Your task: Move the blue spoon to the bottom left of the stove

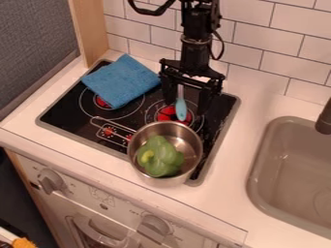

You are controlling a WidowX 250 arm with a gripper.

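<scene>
Btwn spread fingers of gripper [187, 106], blue spoon [181, 109] runs top-btm in view, bowl twd pot [154, 181].

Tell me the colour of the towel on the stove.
The towel is blue, seen in the camera view.

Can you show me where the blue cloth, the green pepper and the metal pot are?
Blue cloth [121, 81]: camera view, middle of its upper face.
Green pepper [159, 157]: camera view, its upper side.
Metal pot [194, 146]: camera view, inner wall, right side.

A light-blue spoon [181, 109], bowl end toward the pot [155, 181], overlaps a red burner [166, 114].
</scene>
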